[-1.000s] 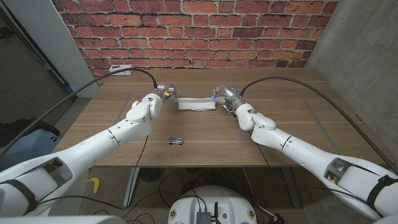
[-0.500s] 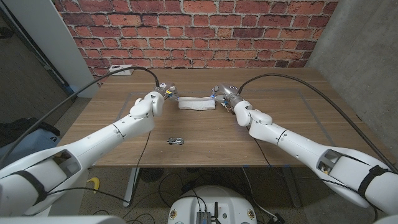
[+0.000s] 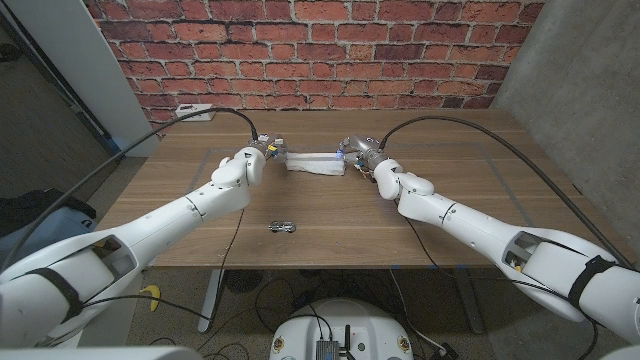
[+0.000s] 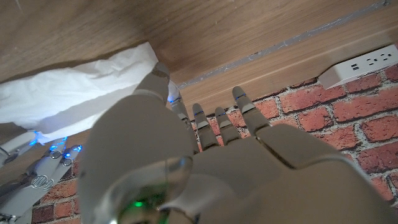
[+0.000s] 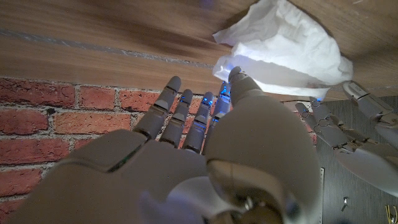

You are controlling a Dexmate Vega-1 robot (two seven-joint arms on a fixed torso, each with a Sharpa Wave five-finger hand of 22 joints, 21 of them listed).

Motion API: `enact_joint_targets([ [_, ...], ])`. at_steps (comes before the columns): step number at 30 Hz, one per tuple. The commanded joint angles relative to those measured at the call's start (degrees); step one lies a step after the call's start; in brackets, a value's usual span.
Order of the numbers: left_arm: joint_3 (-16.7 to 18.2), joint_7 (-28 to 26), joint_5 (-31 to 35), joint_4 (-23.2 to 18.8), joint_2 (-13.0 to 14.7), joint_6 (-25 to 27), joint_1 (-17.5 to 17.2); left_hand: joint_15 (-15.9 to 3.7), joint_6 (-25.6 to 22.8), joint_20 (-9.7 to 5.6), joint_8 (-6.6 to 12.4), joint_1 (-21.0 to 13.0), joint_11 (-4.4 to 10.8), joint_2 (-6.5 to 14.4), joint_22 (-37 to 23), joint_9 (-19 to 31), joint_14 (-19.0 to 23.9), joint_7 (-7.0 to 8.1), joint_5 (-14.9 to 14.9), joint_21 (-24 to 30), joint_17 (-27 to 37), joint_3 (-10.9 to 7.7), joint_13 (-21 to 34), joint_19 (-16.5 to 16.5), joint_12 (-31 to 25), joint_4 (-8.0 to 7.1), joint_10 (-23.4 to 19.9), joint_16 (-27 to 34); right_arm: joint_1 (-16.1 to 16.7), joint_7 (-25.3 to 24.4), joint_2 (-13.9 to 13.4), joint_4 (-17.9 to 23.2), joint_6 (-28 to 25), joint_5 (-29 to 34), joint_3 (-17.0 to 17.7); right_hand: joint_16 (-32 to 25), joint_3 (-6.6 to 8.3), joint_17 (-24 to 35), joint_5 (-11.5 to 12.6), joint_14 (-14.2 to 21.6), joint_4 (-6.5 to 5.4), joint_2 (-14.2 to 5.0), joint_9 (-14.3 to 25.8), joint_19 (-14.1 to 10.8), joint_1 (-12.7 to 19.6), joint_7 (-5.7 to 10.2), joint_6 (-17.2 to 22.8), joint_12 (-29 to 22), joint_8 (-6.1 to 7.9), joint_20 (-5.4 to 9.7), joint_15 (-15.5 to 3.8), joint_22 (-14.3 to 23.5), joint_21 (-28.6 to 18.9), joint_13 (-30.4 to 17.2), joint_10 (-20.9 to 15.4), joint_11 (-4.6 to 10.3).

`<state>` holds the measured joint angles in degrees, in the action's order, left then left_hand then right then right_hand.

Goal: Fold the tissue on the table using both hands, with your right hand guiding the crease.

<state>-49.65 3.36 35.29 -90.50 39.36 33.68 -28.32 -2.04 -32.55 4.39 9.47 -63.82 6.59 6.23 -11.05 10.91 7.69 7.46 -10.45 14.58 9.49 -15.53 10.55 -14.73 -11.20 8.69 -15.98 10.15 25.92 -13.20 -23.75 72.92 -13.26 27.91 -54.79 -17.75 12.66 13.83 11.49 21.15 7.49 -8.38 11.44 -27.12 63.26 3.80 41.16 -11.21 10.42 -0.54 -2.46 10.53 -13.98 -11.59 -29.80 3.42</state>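
Two hands at tissue (image 3: 317,166), far-centre on wooden table (image 3: 450,215); small metal object (image 3: 282,227) lies nearer. Left hand (image 3: 262,153) pinches left end, right hand (image 3: 358,153) pinches right end, lifted. Advice: left anchors steady, right carries edge over evenly, presses crease

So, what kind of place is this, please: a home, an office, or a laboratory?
Probably a lab or workshop. A bare wooden table stands before a brick wall, loose cables lie on the floor under it, and a power strip sits at the table's far edge.
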Motion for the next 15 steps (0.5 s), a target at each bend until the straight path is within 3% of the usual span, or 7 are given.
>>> enact_joint_targets([
  [1, -0.74, -1.60, 0.36, 0.42, -0.18, 0.29, 0.05, -0.37, 10.67, 0.30, -0.46, -0.48, 0.02, -0.28, -0.33, -0.20, 0.02, 2.40, -0.49, -0.40, 0.12, 0.86, 0.17, -0.18, 0.42, -0.19, 2.42, -0.08, -0.79, 1.36, -0.05, 0.14, -1.49, -0.25, -0.90, 0.47, -0.51, -0.04, 0.36, -0.53, -0.01, 0.51, -0.16, 0.17, -0.37, 1.15, -6.65, 0.46, -1.19, -0.40, -5.88, 0.29, 0.25, -0.36, 2.11, -0.13],
  [4, -0.74, -1.79, 0.34, 0.28, -0.09, 0.24, -0.06, -0.28, 17.53, 0.14, -0.29, -0.15, -0.25, -0.57, -0.34, -0.33, -0.25, 3.15, -0.77, -0.49, 0.13, 1.50, 0.20, -0.01, 0.52, -0.31, 4.55, -0.04, -0.79, 1.88, -0.22, 0.62, -2.01, -0.35, -0.94, 0.62, -0.73, 0.01, 0.57, -0.83, 0.02, 0.48, -0.31, 0.24, -0.39, 2.00, -12.43, 0.55, -1.42, -0.43, -5.61, 0.28, 0.31, -0.39, 3.76, -0.45],
  [7, -0.88, -2.28, 0.81, 0.17, -0.02, 0.43, -0.17, -0.08, 23.24, 0.13, -0.19, 0.22, -0.35, -0.77, -0.34, -0.42, -0.78, 3.39, -0.92, -0.58, 0.15, 2.05, 0.22, 0.17, 0.77, -0.44, 6.89, -0.09, -0.80, 2.06, -0.36, 0.98, -2.40, -0.26, -1.03, 0.94, -0.81, -0.09, 0.69, -1.25, 0.19, 0.68, -0.36, 0.38, -0.27, 1.73, -15.18, 0.79, -1.34, -0.60, -5.57, 0.28, 0.39, -0.40, 5.16, -0.55],
  [10, -0.80, -2.75, 1.03, -0.23, 0.18, 0.40, -0.44, 0.36, 27.84, -0.01, -0.06, 0.83, 0.04, -1.21, -0.33, -0.50, -2.04, 4.56, -1.08, -0.88, 0.19, 2.75, 0.23, 0.88, 0.85, -0.60, 9.51, -0.23, -0.55, 1.99, -0.55, 1.51, -2.51, -0.45, -0.88, 1.04, -0.94, -0.07, 0.74, -1.48, 0.13, 0.69, -0.39, 0.49, -0.39, 1.43, -16.65, 0.73, -1.20, -0.63, -5.48, 0.27, 0.44, -0.41, 5.63, -0.40],
  [13, -0.34, -2.97, 0.59, -0.80, 0.45, 0.12, -0.85, 0.57, 32.61, 0.02, -0.12, 2.24, 0.03, -1.76, -0.33, -0.55, -3.47, 4.52, -1.31, -1.30, 0.23, 3.72, 0.26, 1.93, 0.81, -1.13, 11.69, -0.33, 0.11, 1.53, -1.06, 2.67, -2.44, -0.63, -0.54, 1.04, -1.04, -0.03, 0.77, -1.56, 0.01, 0.64, -0.40, 0.55, -0.55, 1.36, -17.06, 0.66, -1.01, -0.66, -5.37, 0.27, 0.47, -0.42, 5.79, -0.71],
  [15, -0.22, -2.92, 0.57, -1.23, 0.75, 0.03, -1.07, 0.55, 32.87, 0.10, 0.17, 2.67, -0.26, -1.84, -0.33, -0.56, -3.89, 4.45, -1.39, -1.44, 0.25, 3.97, 0.26, 2.33, 0.83, -1.30, 12.36, -0.35, 0.63, 1.31, -1.55, 3.67, -2.28, -0.69, -0.31, 0.96, -1.23, 0.08, 0.75, -1.53, -0.37, 0.42, -0.41, 0.62, -1.07, 1.29, -16.27, 0.45, -0.36, -0.67, -5.35, 0.27, 0.50, -0.42, 5.66, -0.96],
])
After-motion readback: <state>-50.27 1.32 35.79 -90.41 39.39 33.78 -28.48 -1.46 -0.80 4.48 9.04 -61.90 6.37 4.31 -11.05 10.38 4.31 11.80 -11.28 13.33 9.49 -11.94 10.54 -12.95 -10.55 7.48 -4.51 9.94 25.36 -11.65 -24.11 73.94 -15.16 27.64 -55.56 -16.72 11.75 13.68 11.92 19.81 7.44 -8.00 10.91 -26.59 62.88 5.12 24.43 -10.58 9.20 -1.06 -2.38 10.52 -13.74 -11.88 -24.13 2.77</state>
